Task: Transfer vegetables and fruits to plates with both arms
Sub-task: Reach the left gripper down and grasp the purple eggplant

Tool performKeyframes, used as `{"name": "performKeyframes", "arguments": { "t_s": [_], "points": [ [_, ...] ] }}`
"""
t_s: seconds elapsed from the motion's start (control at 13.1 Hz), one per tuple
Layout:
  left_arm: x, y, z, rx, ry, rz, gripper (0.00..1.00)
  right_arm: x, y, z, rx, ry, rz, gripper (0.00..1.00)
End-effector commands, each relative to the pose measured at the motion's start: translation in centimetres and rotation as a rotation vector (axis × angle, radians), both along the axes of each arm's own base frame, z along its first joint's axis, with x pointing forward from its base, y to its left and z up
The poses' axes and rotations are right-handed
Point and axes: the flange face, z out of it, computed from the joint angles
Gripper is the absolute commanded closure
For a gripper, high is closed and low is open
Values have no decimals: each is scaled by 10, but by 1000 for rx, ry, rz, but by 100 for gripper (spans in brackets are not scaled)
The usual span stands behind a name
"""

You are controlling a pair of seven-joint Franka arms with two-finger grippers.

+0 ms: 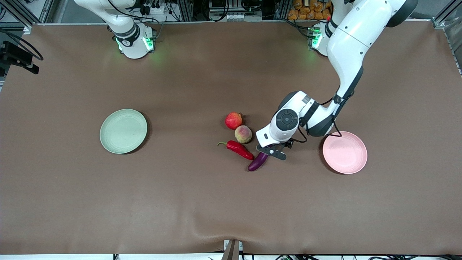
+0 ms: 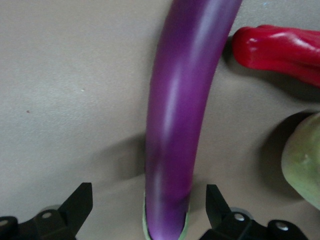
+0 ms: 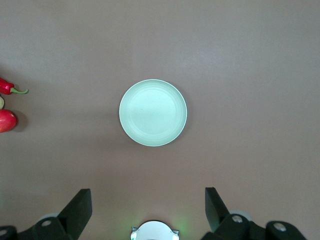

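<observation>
Purple eggplant (image 2: 175, 125) between spread fingers (image 2: 77, 205), red chili (image 2: 280, 50) beside.

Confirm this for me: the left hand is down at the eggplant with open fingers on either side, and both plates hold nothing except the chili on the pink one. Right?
Not quite. The chili lies on the table beside the eggplant, not on the pink plate, as the front view shows. The left hand does straddle the eggplant, fingers open, and the green plate holds nothing.

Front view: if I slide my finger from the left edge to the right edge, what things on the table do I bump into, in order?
Pale green plate → red chili pepper → purple eggplant → pale pink plate. I skipped the pomegranate and the peach, because they sit above the chili pepper and share its stretch.
</observation>
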Motion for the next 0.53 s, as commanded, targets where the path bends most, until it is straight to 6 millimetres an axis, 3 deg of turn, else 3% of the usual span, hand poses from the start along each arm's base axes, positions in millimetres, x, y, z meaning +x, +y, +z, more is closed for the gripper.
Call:
{"name": "performKeyframes", "arguments": {
  "t_s": [0.0,0.15,0.31,0.46],
  "points": [
    [4,-5,-3,10,-27,-11,3,-2,-1,2,20,4,-14,0],
    [7,-4,-9,30,-45,-40,25,-1,-2,1,20,4,-16,0],
    [9,-5,-13,30,-44,-40,34,-1,-2,1,20,4,-16,0],
    [9,-4,-13,31,-43,-39,66,0,-4,1,20,6,-20,0]
  ]
}}
